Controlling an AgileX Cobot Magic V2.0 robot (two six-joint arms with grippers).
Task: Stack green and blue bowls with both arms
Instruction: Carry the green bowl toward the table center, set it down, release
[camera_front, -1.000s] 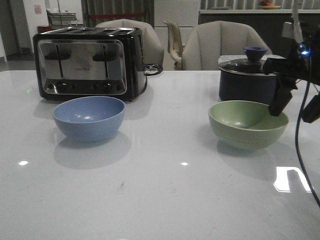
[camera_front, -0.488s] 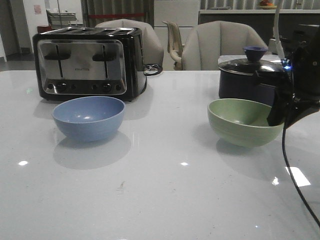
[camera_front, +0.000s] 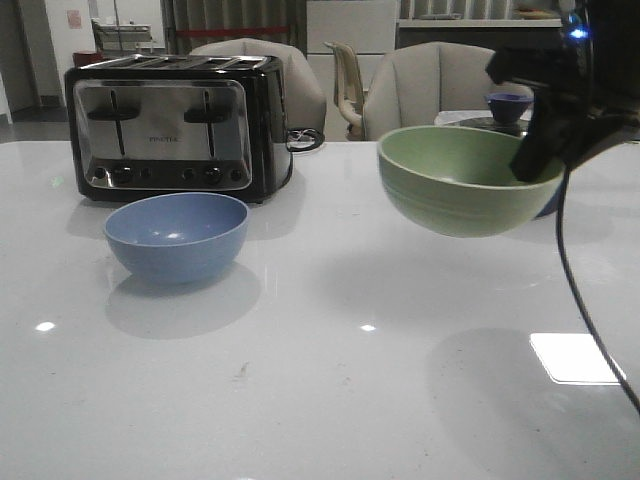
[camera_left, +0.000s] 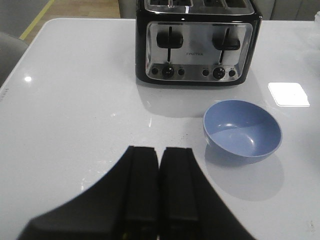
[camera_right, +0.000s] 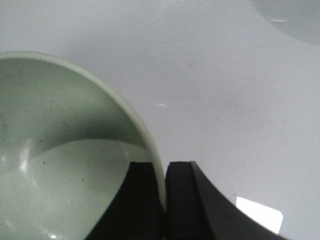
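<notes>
The right gripper (camera_right: 165, 200) pinches the green bowl's (camera_front: 465, 180) rim, one finger inside and one outside, and holds the bowl in the air above the table (camera_front: 320, 400) with its opening tipped a little. The left gripper (camera_left: 159, 192) hangs with its fingers pressed together on nothing. The blue bowl (camera_left: 242, 130) sits upright on the table ahead of it, just before the toaster (camera_left: 197, 42).

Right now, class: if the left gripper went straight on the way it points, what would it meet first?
The left gripper, fingers together, points across bare table toward the toaster. The blue bowl lies off to one side, so probably tabletop or toaster first; depth is unclear.
</notes>
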